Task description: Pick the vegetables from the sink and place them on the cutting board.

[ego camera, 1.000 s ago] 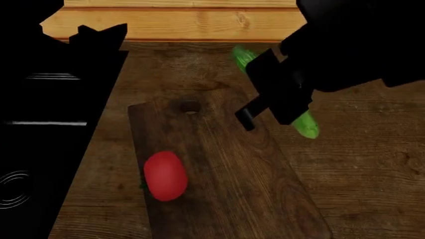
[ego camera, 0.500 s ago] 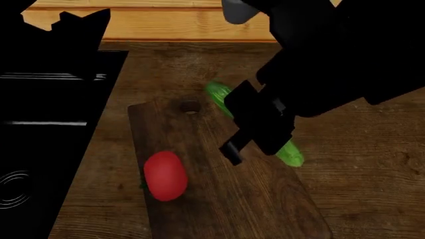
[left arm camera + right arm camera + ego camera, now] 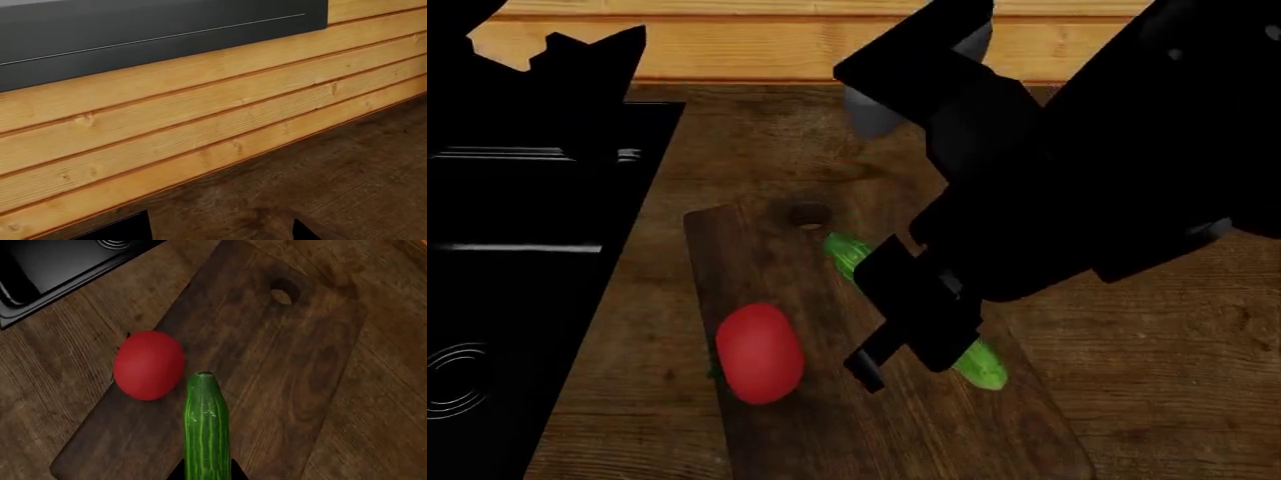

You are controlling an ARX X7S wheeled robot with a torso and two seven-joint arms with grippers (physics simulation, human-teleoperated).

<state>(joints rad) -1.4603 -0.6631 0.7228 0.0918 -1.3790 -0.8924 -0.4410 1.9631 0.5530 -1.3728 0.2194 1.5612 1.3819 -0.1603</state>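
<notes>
The red tomato (image 3: pixel 758 352) (image 3: pixel 148 365) lies on the dark brown cutting board (image 3: pixel 827 430) (image 3: pixel 293 365), near its left edge. My right gripper (image 3: pixel 914 322) (image 3: pixel 207 474) is shut on the green cucumber (image 3: pixel 849 251) (image 3: pixel 207 425) and holds it over the middle of the board, just right of the tomato. Whether the cucumber touches the board I cannot tell. The black sink (image 3: pixel 507 300) (image 3: pixel 60 265) lies left of the board. My left gripper (image 3: pixel 220 236) is open with nothing between its fingers, over the counter by the back wall.
The board's round hole (image 3: pixel 809 214) (image 3: pixel 281 294) is at its far end. A light wooden plank wall (image 3: pixel 774 45) (image 3: pixel 200 115) runs along the back of the dark wooden countertop (image 3: pixel 1174 380). The left arm (image 3: pixel 547 70) hangs above the sink's far side.
My right gripper has carried the cucumber toward me and to the left, from beyond the board's right edge to over its middle. The tomato has not moved.
</notes>
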